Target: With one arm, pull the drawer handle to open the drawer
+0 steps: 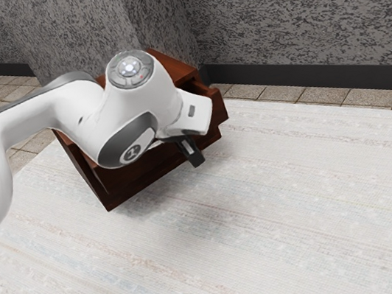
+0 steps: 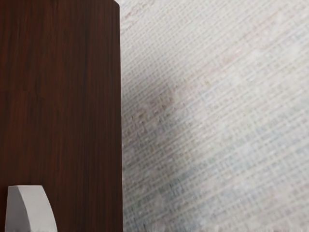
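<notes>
A small dark red-brown wooden cabinet (image 1: 130,180) stands on the table, and my white arm covers most of it. Its upper drawer (image 1: 214,108) sticks out from the cabinet body toward the exterior view's right. My black gripper (image 1: 193,152) hangs just below and in front of that drawer's front, close against the wood. The hand hides the handle in the exterior view. In the wrist view the drawer's dark wood face (image 2: 58,106) is very near, with a pale grey handle piece (image 2: 26,210) against it.
The table (image 1: 288,207) has a pale woven covering that stretches wide to the exterior view's right and front. Behind it are a tiled floor (image 1: 367,94) and a speckled grey wall (image 1: 293,5).
</notes>
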You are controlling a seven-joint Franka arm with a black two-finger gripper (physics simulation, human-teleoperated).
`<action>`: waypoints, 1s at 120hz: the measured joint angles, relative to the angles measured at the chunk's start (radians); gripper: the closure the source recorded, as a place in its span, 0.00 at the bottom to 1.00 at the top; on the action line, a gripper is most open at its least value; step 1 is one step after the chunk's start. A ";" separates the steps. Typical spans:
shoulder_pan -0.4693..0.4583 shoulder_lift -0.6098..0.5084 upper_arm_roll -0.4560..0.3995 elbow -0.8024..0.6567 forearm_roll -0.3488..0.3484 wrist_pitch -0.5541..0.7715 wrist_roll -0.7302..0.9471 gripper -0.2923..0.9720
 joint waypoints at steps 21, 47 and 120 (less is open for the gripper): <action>-0.008 -0.034 -0.001 -0.029 -0.004 0.002 -0.008 0.40; -0.024 -0.095 -0.003 -0.089 -0.010 0.003 -0.017 0.39; -0.017 -0.229 -0.001 -0.223 -0.063 0.017 -0.037 0.23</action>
